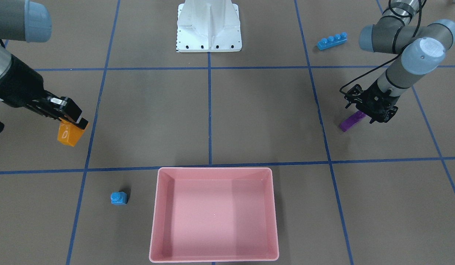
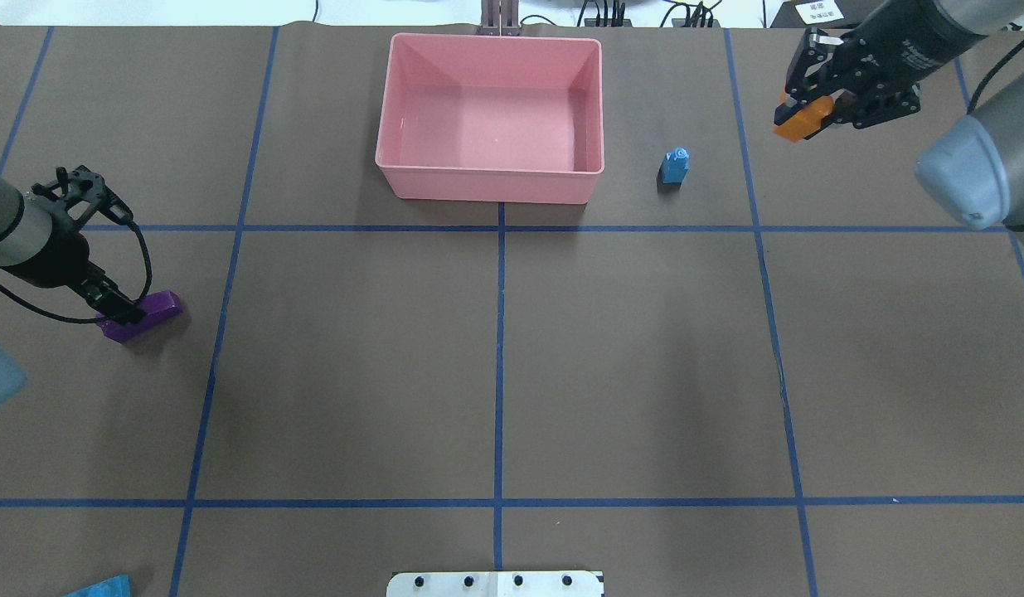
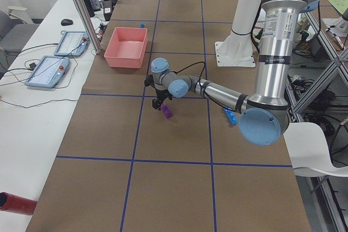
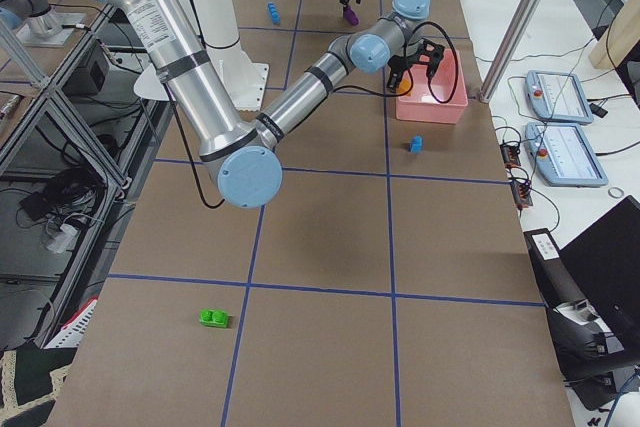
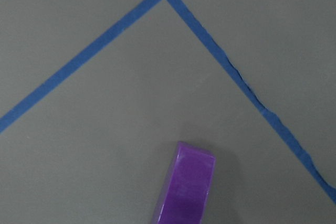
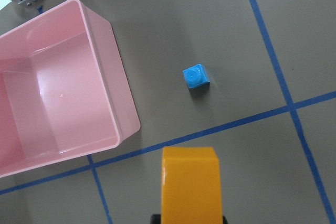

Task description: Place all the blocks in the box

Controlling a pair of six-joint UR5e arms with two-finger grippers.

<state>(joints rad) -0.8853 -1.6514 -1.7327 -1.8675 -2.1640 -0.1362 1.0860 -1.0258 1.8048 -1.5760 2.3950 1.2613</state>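
Note:
My right gripper [image 1: 75,124] is shut on the orange sloped block [image 1: 69,134] and holds it above the table, to the side of the small blue cube [image 1: 119,198]. The cube stands beside the empty pink box [image 1: 214,169]. My left gripper [image 1: 362,115] is open above the purple sloped block [image 1: 349,123], which lies on the table. The long blue bar [image 1: 332,41] lies near the left arm's base. The green block [image 4: 213,318] lies far out on the right side. In the right wrist view the orange block [image 6: 190,182] sits below the cube [image 6: 196,76] and the box [image 6: 107,82].
The white metal base [image 1: 209,33] stands at the robot's side of the table, opposite the box. Blue tape lines divide the brown table into squares. Tablets and cables lie on the bench to the left of the box [image 3: 126,47] in the exterior left view.

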